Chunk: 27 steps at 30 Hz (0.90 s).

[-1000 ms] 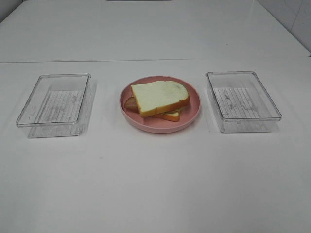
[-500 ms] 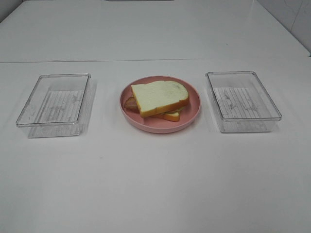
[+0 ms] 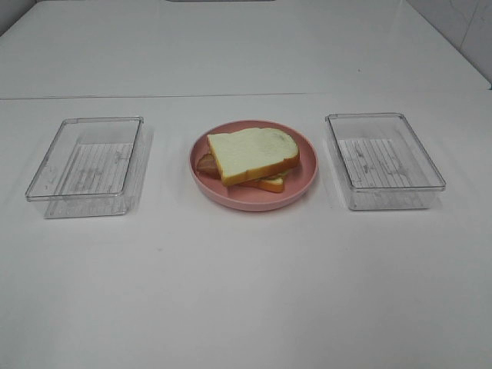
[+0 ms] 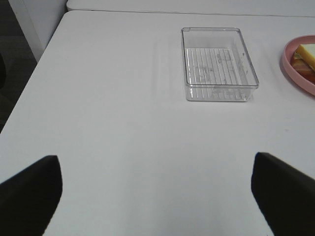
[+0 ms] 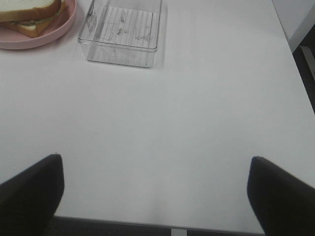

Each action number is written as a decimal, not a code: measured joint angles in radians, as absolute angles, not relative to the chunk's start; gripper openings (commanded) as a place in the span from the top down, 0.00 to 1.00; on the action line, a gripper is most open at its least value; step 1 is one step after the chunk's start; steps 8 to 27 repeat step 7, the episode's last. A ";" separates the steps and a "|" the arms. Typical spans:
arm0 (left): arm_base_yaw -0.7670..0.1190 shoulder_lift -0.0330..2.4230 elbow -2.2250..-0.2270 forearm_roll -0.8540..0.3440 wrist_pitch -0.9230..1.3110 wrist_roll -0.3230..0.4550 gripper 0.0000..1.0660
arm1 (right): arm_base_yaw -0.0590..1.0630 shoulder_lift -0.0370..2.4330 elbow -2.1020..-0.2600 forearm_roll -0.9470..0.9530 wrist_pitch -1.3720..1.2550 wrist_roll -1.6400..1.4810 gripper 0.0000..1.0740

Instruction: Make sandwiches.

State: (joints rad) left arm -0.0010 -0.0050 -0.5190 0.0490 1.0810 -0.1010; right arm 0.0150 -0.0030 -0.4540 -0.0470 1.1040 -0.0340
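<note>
The sandwich (image 3: pixel 252 157) lies stacked on the round pink plate (image 3: pixel 307 164) at the table's middle: a pale bread slice with orange-brown crust on top, a second slice and a bit of brown-pink bacon showing under it. It shows at the edge of the left wrist view (image 4: pixel 306 58) and of the right wrist view (image 5: pixel 30 14). Neither gripper shows in the exterior high view. My left gripper (image 4: pixel 155 194) and right gripper (image 5: pixel 155 194) are open and empty, well above bare table, far from the plate.
An empty clear plastic tray (image 3: pixel 86 165) stands left of the plate, another (image 3: pixel 382 159) right of it; they also show in the left wrist view (image 4: pixel 216 63) and the right wrist view (image 5: pixel 123 30). The table's edge (image 5: pixel 147 225) is near the right gripper.
</note>
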 measured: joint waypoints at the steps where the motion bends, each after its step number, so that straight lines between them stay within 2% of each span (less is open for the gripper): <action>1: -0.001 -0.005 -0.519 0.049 1.081 -0.101 0.10 | 0.015 -0.003 -0.454 -0.047 1.104 -0.034 0.08; 27: -0.001 -0.005 -0.519 0.049 1.081 -0.101 0.10 | 0.015 -0.003 -0.454 -0.047 1.104 -0.034 0.08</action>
